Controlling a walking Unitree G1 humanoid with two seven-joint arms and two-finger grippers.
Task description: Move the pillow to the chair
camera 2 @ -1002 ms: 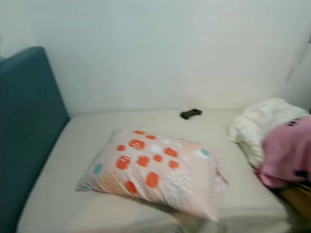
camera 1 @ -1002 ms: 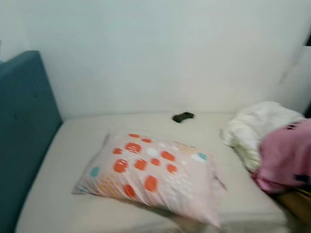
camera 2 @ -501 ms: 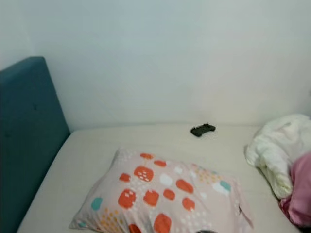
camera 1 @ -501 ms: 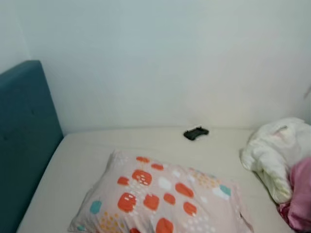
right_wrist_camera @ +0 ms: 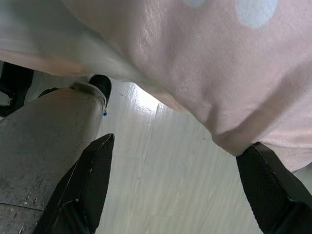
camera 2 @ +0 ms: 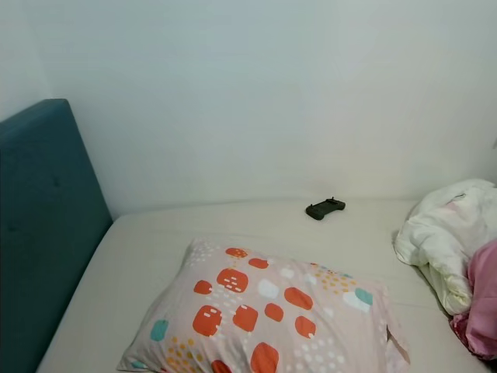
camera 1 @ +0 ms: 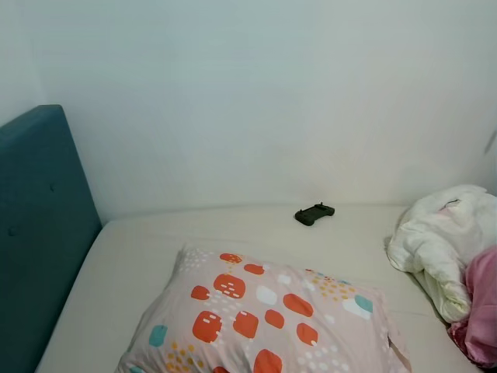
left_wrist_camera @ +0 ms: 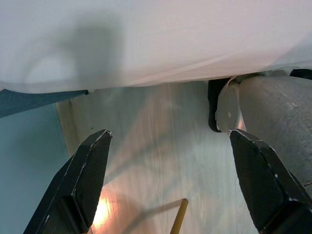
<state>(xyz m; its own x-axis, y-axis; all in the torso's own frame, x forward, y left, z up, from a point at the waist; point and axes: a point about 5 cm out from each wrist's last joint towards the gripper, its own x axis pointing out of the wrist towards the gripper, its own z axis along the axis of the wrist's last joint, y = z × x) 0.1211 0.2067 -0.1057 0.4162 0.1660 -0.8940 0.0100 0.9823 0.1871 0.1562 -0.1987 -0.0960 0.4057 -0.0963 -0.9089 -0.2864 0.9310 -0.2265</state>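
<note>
The left gripper point(left_wrist_camera: 170, 190) is hanging with fingers spread above pale floor, and the right gripper point(right_wrist_camera: 180, 190) is likewise splayed beneath pink fabric. The blue headboard point(camera 1: 39, 233) is standing leftmost, the pillow point(camera 1: 264, 318) (orange-patched) is lying mid-bed, and a black controller point(camera 1: 314, 214) and crumpled white bedding point(camera 1: 443, 241) are sitting further right.

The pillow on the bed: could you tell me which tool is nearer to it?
Right. The right tool hangs open with the pillow close over its fingers; the left tool, also open, faces the floor and plain white bedding.
</note>
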